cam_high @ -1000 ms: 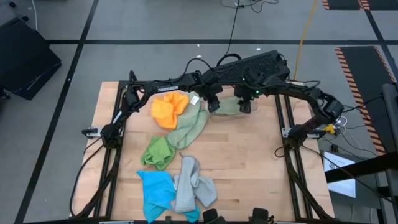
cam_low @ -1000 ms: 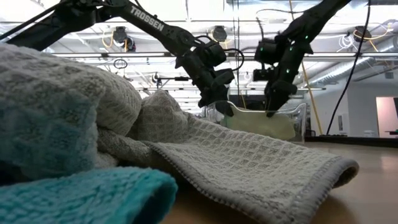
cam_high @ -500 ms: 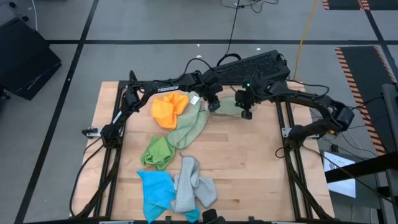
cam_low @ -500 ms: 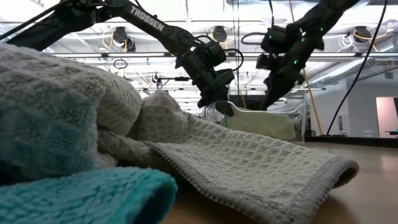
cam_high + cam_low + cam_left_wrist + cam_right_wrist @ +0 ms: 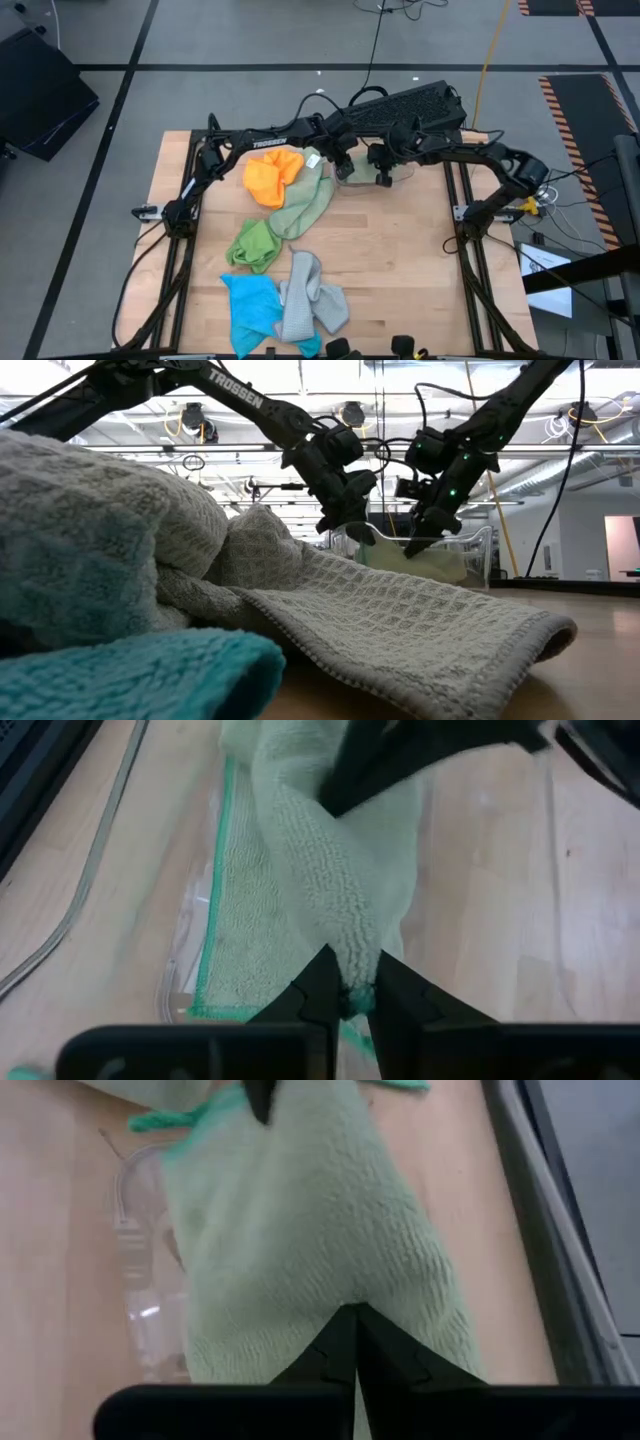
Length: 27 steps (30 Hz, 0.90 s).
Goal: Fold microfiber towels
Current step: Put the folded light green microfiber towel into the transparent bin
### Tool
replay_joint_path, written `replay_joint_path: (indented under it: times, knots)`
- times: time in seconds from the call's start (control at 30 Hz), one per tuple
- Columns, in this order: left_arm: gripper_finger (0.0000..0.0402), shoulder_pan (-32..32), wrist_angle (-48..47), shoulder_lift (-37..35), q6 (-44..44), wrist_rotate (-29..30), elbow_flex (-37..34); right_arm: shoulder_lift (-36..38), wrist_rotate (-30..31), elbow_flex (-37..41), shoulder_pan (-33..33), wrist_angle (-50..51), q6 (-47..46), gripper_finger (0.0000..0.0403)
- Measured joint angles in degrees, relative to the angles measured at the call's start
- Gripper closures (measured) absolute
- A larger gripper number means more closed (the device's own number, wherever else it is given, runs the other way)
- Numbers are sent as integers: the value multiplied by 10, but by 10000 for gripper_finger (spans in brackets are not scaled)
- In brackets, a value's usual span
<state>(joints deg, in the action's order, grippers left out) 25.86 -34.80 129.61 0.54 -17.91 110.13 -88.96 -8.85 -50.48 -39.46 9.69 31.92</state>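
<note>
The left gripper [image 5: 345, 1000] sits just above the centre of the high view, its fingers pinched tight on an edge of a pale green towel [image 5: 335, 870] that lies in the clear plastic bin [image 5: 480, 545]. The right gripper [image 5: 352, 1342] is just beside it to the right in that view, jaws closed on a fold of the same towel, which drapes away from both pairs of fingers. In the low view both grippers reach down into the bin at the centre of the frame. Left of the bin in the high view lie an orange towel [image 5: 272, 175] and a second pale green towel [image 5: 305, 205] with a small white tag; a bright green towel [image 5: 255, 243] lies below them. At the lower centre sit a blue towel [image 5: 250, 310] and a grey towel [image 5: 308, 305], touching; the grey one fills the low view's foreground and blocks much of the table [image 5: 400, 260]. The left arm [image 5: 270, 140] carries white lettering reading TROSSEN
</note>
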Motion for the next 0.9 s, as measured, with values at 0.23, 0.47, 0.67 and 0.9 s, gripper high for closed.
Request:
replay_joint_path:
  times: [0.23, 0.47, 0.67, 0.9]
  knots:
    - [273, -5, 4, -46, -1, 62, 0, 0, 0, 0, -28, -18, -10, 402]
    - [216, -16, 41, -62, 47, 81, 0, -20, 0, 0, -39, -24, -10, 403]
    - [232, -48, 83, -33, 104, 145, 1, -54, 29, -2, -42, -36, -8, 403]
    - [294, -66, 86, -28, 111, 231, 1, -59, 42, 0, -42, -22, -9, 403]
